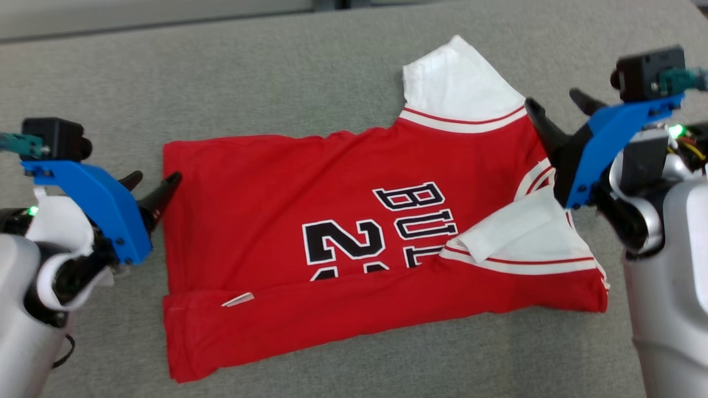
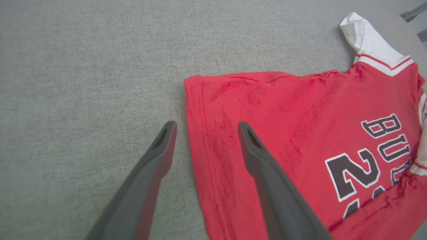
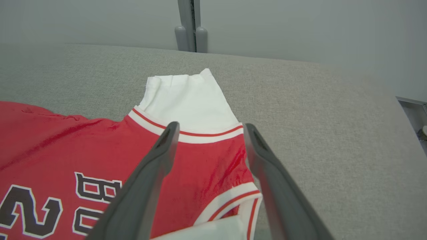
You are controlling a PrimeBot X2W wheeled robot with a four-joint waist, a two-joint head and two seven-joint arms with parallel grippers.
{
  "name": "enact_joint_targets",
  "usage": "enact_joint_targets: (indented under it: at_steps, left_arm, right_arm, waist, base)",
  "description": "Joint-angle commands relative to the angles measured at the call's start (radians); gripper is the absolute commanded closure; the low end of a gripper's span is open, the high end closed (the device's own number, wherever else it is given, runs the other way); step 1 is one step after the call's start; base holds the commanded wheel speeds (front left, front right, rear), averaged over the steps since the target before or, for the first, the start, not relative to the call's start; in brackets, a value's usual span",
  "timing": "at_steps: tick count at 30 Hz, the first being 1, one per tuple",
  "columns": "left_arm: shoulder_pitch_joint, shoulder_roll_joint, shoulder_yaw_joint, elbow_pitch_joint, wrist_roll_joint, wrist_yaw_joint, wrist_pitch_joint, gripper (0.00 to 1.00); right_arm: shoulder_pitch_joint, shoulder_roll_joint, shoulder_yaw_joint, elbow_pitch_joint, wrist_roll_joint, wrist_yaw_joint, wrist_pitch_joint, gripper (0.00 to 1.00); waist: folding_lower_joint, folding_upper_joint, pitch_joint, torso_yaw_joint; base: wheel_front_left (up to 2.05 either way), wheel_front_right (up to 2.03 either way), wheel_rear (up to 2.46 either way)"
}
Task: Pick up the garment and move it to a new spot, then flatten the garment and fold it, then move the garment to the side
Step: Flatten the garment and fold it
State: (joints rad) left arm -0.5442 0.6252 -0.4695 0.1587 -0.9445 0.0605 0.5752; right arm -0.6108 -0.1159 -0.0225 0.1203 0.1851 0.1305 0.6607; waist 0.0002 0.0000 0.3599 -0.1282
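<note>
Head view: red-and-white shirt [image 1: 354, 221] lies mid grey desk [image 1: 276, 83], near edge folded over. L gripper [image 1: 156, 178] released, fingers [image 2: 267, 173] apart astride the hem, holding nothing. R gripper [image 1: 553, 99] also released, empty, over the shoulder end by the far sleeve [image 1: 456, 77].

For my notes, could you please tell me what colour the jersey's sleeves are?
White sleeve, red-striped trim; clearest in the right wrist view.
</note>
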Motion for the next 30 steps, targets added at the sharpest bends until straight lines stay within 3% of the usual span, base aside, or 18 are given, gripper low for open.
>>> enact_joint_targets:
  at_steps: [1, 4, 8, 18, 19, 21, 30]
  left_arm:
    - [-0.027, 0.010, 0.015, 0.015, -0.036, -0.008, 0.031, 0.00]
    - [-0.085, 0.049, 0.020, 0.033, -0.052, -0.020, 0.108, 0.00]
    - [-0.144, 0.083, 0.017, 0.044, -0.052, -0.002, 0.189, 0.00]
    - [-0.197, 0.106, -0.021, 0.059, -0.005, 0.045, 0.266, 0.00]
    - [-0.201, 0.108, -0.023, 0.057, 0.003, 0.049, 0.264, 0.38]
    - [-0.205, 0.108, -0.024, 0.056, 0.016, 0.054, 0.248, 1.00]
    - [-0.221, 0.016, -0.048, 0.021, 0.020, 0.008, 0.160, 1.00]
  right_arm:
    - [-0.046, -0.023, 0.025, 0.021, -0.001, 0.001, 0.002, 0.00]
    - [-0.127, -0.039, 0.067, 0.070, 0.013, 0.001, -0.011, 0.00]
    - [-0.211, -0.041, 0.111, 0.132, 0.020, 0.001, -0.028, 0.00]
    - [-0.338, -0.015, 0.160, 0.257, 0.059, 0.001, -0.101, 0.00]
    - [-0.347, -0.019, 0.162, 0.267, 0.061, 0.001, -0.103, 0.00]
    - [-0.362, -0.019, 0.166, 0.292, 0.067, 0.001, -0.109, 0.00]
    - [-0.473, -0.048, 0.107, 0.494, 0.047, 0.001, -0.096, 0.00]
  waist:
    - [-0.0002, 0.0000, 0.015, -0.012]
    - [-0.0002, 0.0000, 0.048, -0.036]
    - [-0.0002, 0.0000, 0.087, -0.062]
    - [-0.0002, 0.0000, 0.158, -0.090]
    - [-0.0002, 0.0000, 0.166, -0.088]
    - [-0.0002, 0.0000, 0.176, -0.084]
    - [-0.0002, 0.0000, 0.216, 0.011]
  base:
    - [0.00, 0.00, 0.00]
    - [0.00, 0.00, 0.00]
    - [0.00, 0.00, 0.00]
    - [0.00, 0.00, 0.00]
    - [0.00, 0.00, 0.00]
    - [0.00, 0.00, 0.00]
    - [0.00, 0.00, 0.00]
